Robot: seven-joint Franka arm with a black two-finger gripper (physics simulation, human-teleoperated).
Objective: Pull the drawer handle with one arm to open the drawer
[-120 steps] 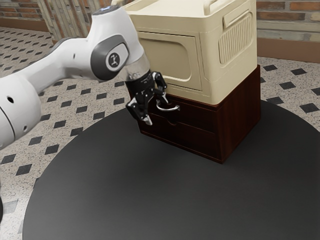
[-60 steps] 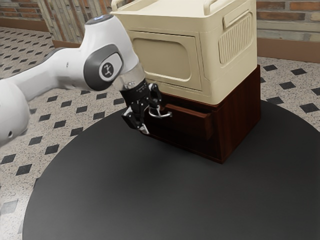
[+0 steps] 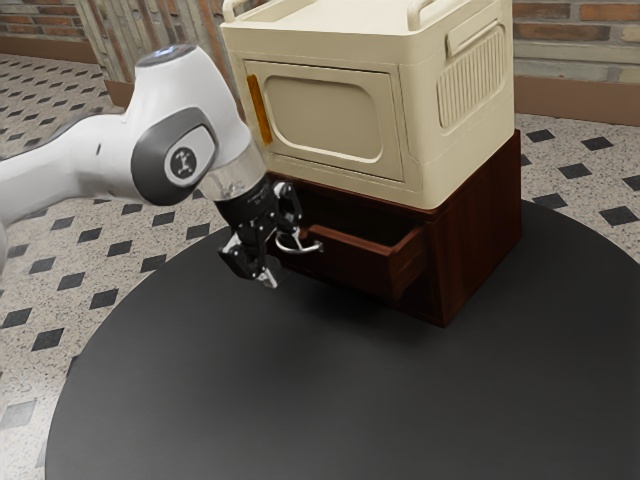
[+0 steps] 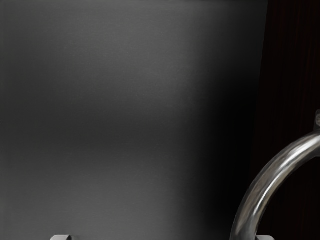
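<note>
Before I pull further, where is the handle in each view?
Exterior view: the handle is a silver curve on the front of the partly open drawer, at the gripper.
Wrist view: the handle is the large metal arc between the dark drawer front and one fingertip.
Shared landmark: the dark table, seen below the handle in both.
</note>
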